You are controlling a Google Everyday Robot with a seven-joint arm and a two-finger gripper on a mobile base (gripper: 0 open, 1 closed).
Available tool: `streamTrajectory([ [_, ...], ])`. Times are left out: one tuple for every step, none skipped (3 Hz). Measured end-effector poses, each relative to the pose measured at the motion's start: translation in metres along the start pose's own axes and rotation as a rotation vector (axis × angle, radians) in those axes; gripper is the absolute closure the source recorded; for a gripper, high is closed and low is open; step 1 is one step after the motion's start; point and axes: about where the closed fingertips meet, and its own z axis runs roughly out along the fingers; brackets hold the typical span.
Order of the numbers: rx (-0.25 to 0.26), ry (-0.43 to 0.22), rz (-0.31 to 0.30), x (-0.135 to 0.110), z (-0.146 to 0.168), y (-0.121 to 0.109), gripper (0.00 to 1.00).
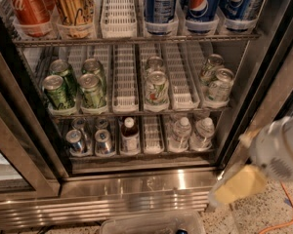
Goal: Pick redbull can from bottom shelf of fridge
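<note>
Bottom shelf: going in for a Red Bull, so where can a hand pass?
One bare lane, between the dark bottle and the water bottles. Left lanes are packed with redbull cans. The gripper is outside, lower right of the fridge.
</note>
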Motion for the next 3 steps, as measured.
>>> streamTrajectory([
  [-0.136, -0.053, 0.145, 0.025, 0.065, 0.048, 0.0],
  [-0.319, -0.063, 0.285, 0.046, 0.138, 0.112, 0.0],
  [-0.373, -0.012, 0.312, 0.072, 0.156, 0.141, 0.0],
])
